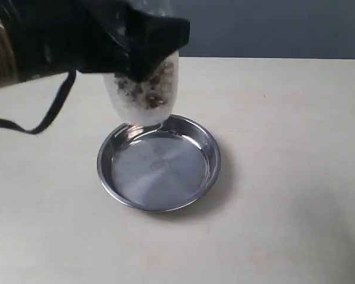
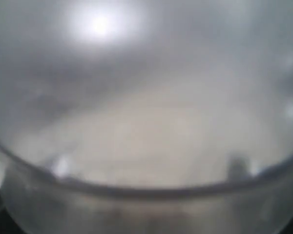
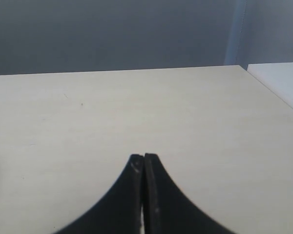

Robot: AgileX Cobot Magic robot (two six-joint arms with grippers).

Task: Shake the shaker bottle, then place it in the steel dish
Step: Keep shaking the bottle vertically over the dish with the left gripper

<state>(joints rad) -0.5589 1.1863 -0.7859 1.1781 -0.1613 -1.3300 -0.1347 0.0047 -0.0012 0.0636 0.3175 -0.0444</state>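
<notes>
Up front on the exterior view I see bare table (image 1: pixel 284 225): matte cream top, flat, a few faint specks. Mid-table sits one steel dish (image 1: pixel 160 171): round, shallow, low sloped rim, polished metal with soft reflections on its flat floor.

One shaker bottle (image 1: pixel 143 97) hangs over the dish's far-left rim. It's frosted clear plastic with a rounded lower end, and brown granules cling inside the wall. I can't tell if that end touches the rim.

Left hand (image 1: pixel 143 59) is black, hard plastic and angular, clamped around the bottle's middle. One black cable (image 1: pixel 55 106) loops off it. The left wrist view is just blurred frosted plastic right up against the lens.

Behind is a plain grey-blue wall (image 1: pixel 272 29).

Right hand (image 3: pixel 144 165) has two curved black fingers pressed together, holding nothing, over bare table. Count: one dish, one bottle, two hands.
</notes>
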